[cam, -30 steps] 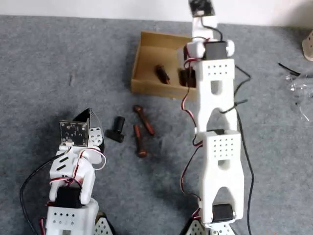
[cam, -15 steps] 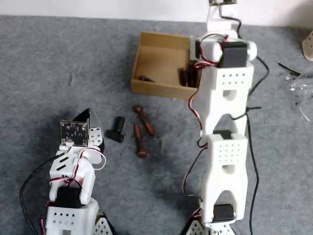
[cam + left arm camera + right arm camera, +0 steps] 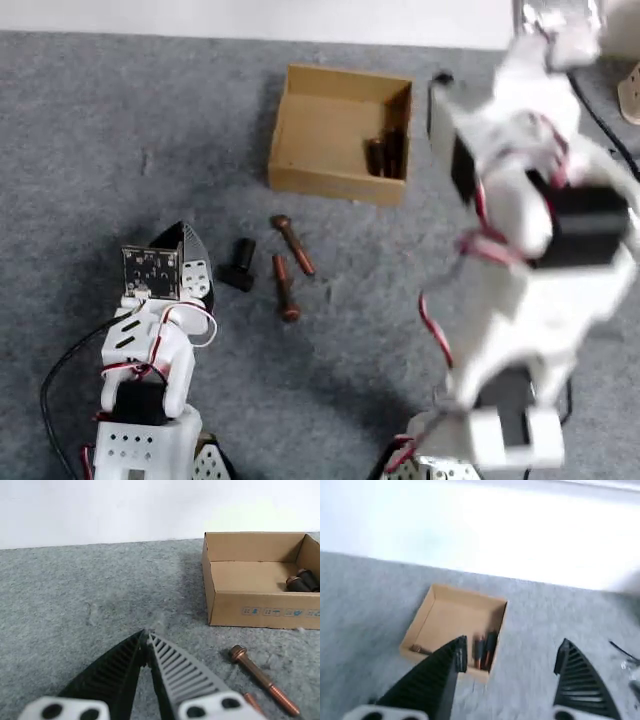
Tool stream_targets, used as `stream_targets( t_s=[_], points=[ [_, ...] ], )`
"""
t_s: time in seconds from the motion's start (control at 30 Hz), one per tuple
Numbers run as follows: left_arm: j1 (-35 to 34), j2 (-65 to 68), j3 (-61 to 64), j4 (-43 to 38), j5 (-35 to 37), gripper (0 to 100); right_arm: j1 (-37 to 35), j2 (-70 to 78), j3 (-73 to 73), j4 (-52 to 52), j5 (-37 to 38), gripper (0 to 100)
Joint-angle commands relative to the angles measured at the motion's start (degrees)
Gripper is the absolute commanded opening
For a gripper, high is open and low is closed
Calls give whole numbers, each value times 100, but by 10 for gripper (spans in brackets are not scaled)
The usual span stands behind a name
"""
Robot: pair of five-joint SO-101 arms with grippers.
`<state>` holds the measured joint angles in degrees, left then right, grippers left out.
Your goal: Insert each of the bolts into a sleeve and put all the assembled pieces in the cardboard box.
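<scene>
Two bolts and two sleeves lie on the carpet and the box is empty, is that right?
No, the box isn't empty: the high view shows dark pieces in one corner. Two bolts and two sleeves do lie on the carpet.

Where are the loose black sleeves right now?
High view: the black sleeves lie on the carpet between the left pincer and the nearer bolt.

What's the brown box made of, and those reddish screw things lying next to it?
The cardboard box looks like plain matte cardboard: tan, thin folded walls. The bolts seem metal with a dull coppery finish, judging by their flanged heads and threaded shanks.
</scene>
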<state>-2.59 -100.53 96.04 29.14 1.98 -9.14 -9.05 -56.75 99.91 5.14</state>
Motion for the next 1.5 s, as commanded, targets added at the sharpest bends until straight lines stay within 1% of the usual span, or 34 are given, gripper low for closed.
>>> stream_targets(
  t_s=[0.0, 0.23, 0.4, 0.5, 0.63, 0.73, 0.8, 0.93, 1.0, 1.07, 1.17, 1.27, 1.37, 1.47],
  points=[
    [-48, -84, 127, -9, -44, 8, -75, -1420, 1982, 101, -26, 256],
    [-48, -84, 127, -9, -44, 8, -66, -3618, 5262, -198, -18, 256],
    [-48, -84, 127, 9, -44, 8, -66, -4980, 7336, -831, -18, 256],
    [-48, -84, 127, 9, -44, 8, -66, -5499, 8470, -1262, -18, 256],
    [-40, -84, 127, 9, -44, 8, -66, -5710, 9587, -1851, -18, 256],
    [-40, -84, 127, 9, -44, 8, -75, -5710, 9956, -2193, 352, 256],
    [-48, -84, 127, 9, -44, 8, -84, -5701, 10176, -2607, 545, 256],
    [-48, -84, 127, 9, -44, 8, -101, -5701, 10879, -3521, 580, 256],
    [-48, -84, 127, 9, -44, 8, -374, -5692, 11231, -3960, 580, 256],
    [-48, -84, 127, 9, -44, 8, -804, -5684, 11503, -4189, 598, 256],
    [-48, -84, 127, -9, -44, 8, -1578, -5684, 11741, -4224, 580, 256],
    [-48, -84, 127, -9, -44, 8, -2158, -5675, 11776, -4330, 571, 256],
    [-48, -84, 127, -9, -44, 8, -2527, -5411, 11776, -4629, 334, 256],
    [-48, -84, 127, -9, -44, 8, -2651, -4514, 11574, -4910, 290, 256]
  ],
)
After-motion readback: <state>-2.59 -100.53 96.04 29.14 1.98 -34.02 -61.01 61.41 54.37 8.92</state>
